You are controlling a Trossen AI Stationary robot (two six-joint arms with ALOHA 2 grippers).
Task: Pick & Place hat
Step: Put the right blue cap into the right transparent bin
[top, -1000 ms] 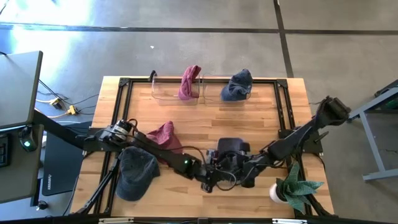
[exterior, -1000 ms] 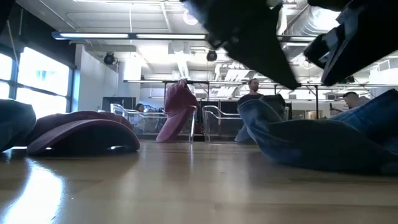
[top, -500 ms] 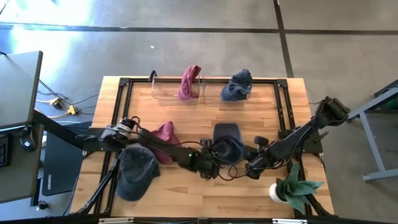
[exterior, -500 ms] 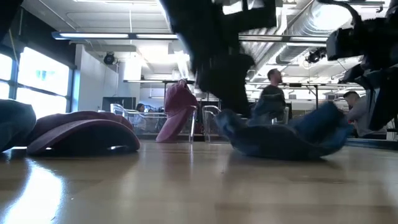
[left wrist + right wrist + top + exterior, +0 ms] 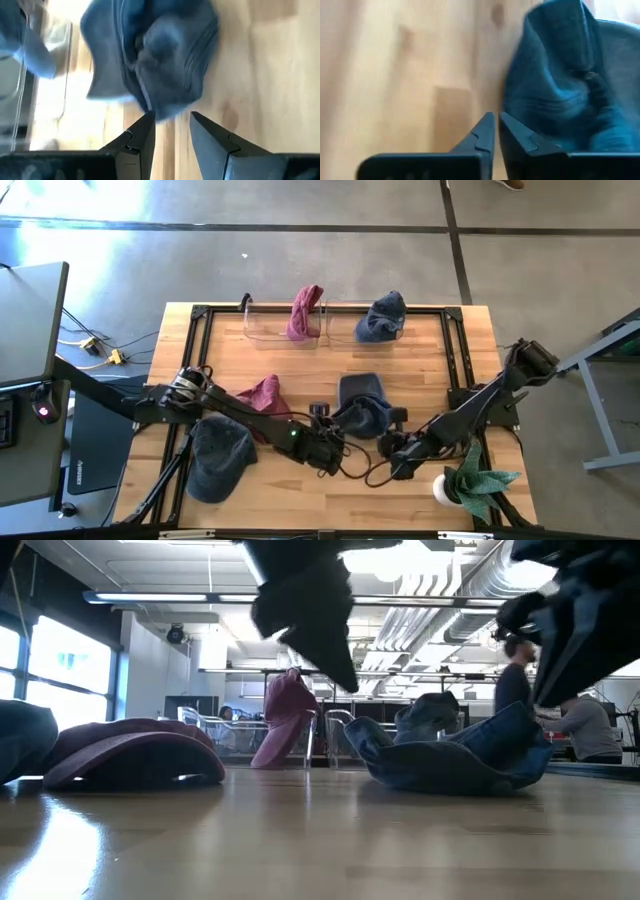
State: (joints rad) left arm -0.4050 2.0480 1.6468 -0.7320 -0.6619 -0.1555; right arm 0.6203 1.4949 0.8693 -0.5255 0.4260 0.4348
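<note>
Item, task object: blue denim hat (image 5: 362,406), lying crumpled on the wooden surface (image 5: 420,365) near its middle, between the two grippers and held by neither. In the low view the same hat (image 5: 455,755) rests flat on the wood with its brim raised at one side.

Left gripper (image 5: 322,417): just beside the hat's left edge. In the left wrist view its fingers (image 5: 142,137) stand apart with a clear gap, empty, their tips close to the hat (image 5: 155,60) without gripping it.

Right gripper (image 5: 392,423): just beside the hat's right edge. In the right wrist view its fingers (image 5: 517,132) show only a thin slit between them, nothing caught there; the hat (image 5: 560,95) lies just ahead.

Other items on the surface:
- maroon hat (image 5: 264,398), left of centre, partly under the left arm.
- dark grey-blue hat (image 5: 217,457), at the near left corner.
- maroon hat (image 5: 305,312), draped over a clear bin (image 5: 262,330) at the far edge.
- blue hat (image 5: 383,317), draped over the neighbouring clear bin (image 5: 345,331).
- potted plant (image 5: 472,478), at the near right corner.
</note>
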